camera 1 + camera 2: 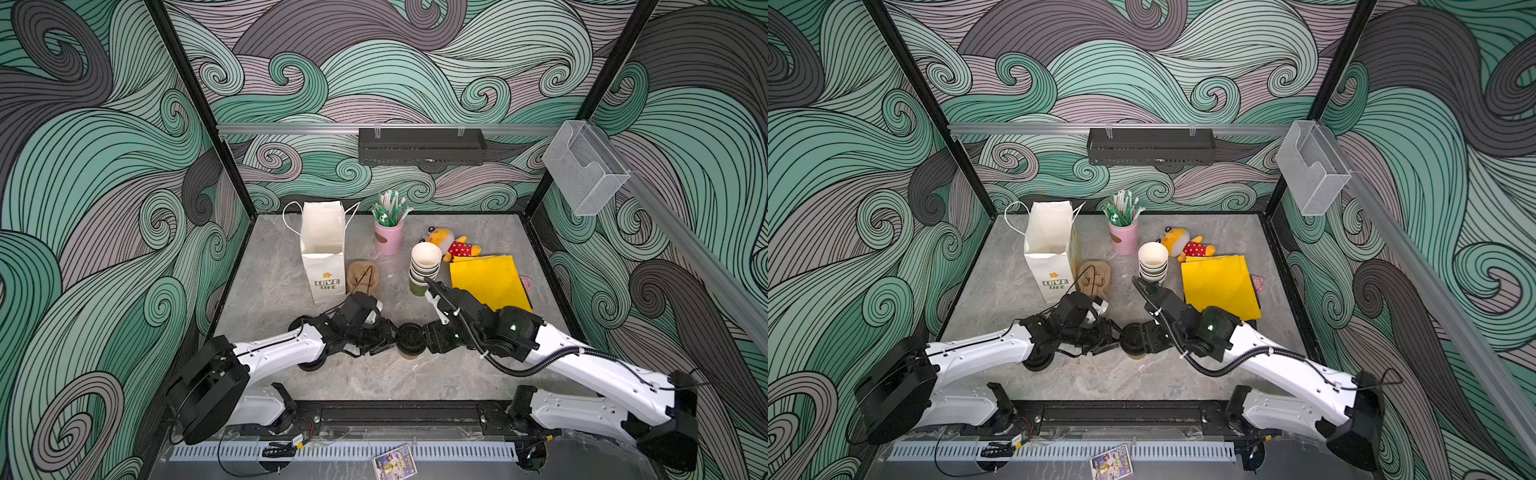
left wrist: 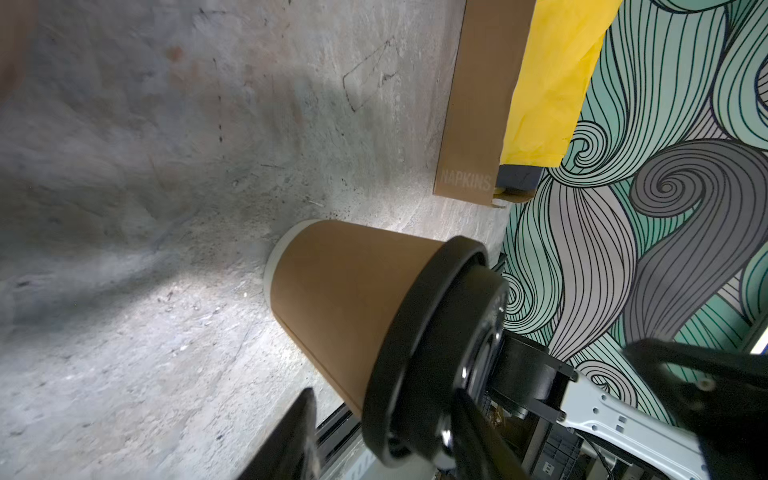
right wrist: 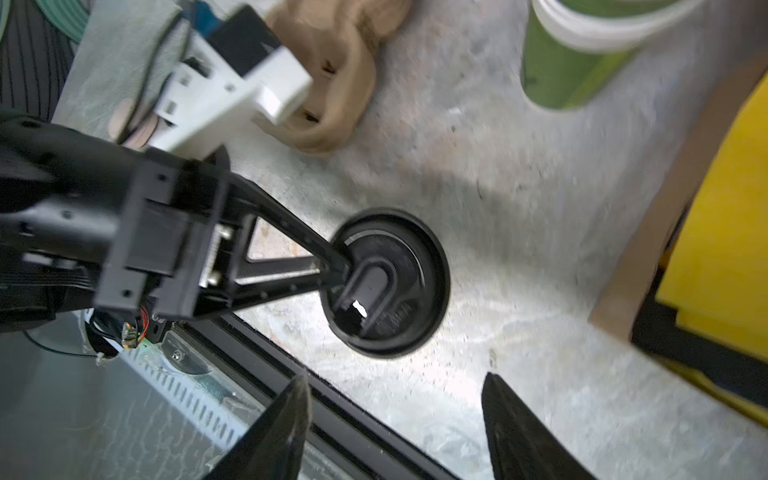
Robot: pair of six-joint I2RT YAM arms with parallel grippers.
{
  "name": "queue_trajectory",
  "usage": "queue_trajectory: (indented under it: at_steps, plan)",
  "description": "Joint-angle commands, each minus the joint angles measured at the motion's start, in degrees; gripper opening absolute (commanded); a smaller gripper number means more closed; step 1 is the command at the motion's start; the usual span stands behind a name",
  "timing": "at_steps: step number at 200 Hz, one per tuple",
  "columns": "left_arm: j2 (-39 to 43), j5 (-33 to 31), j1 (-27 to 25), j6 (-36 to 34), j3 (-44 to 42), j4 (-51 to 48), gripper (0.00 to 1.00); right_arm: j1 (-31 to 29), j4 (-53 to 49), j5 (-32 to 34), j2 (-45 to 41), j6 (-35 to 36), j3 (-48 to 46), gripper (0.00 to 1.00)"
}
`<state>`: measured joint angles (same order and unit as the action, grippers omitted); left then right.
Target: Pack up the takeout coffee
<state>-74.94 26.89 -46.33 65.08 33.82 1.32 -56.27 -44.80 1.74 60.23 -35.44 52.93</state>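
Currently the brown cup (image 1: 409,354) is standing at the table's (image 1: 374,386) front middle, well apart from the paper bag (image 1: 323,249). The left gripper (image 2: 382,411) is laying one finger on the lid (image 3: 415,324), and I cannot tell whether it is grasping. The right gripper (image 3: 397,376) is gaping empty nearby. Off-centre pressing is risking a tip-over.

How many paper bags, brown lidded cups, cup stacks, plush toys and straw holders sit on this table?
White paper bag: 1
Brown lidded cup: 1
Stack of lidless cups: 1
Plush toy: 1
Pink straw holder: 1
Total: 5
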Motion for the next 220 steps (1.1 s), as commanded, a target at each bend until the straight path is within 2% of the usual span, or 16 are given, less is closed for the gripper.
queue_trajectory:
  at_steps: [1,44,88,154,220]
  plan:
    - [-1.8,-0.1,-0.7,-1.3,1.6,-4.3,0.50,0.2,1.9,-5.2,-3.0,-14.1,-5.3,0.60]
    - [-2.8,-0.3,-0.6,-1.6,2.6,-5.3,0.48,0.2,7.2,-6.5,-4.4,-19.7,-11.0,0.50]
    - [-2.4,-0.8,-0.6,-2.4,3.6,-7.3,0.47,0.6,9.8,-6.5,-0.4,-19.9,-11.8,0.43]
    - [-2.3,-1.1,-0.8,-2.5,3.5,-7.6,0.46,0.9,12.6,-6.4,3.4,-19.9,-12.0,0.39]
    - [-3.0,-1.7,-0.9,-2.6,3.6,-8.2,0.44,0.9,6.6,-1.5,8.0,-20.8,-11.4,0.35]
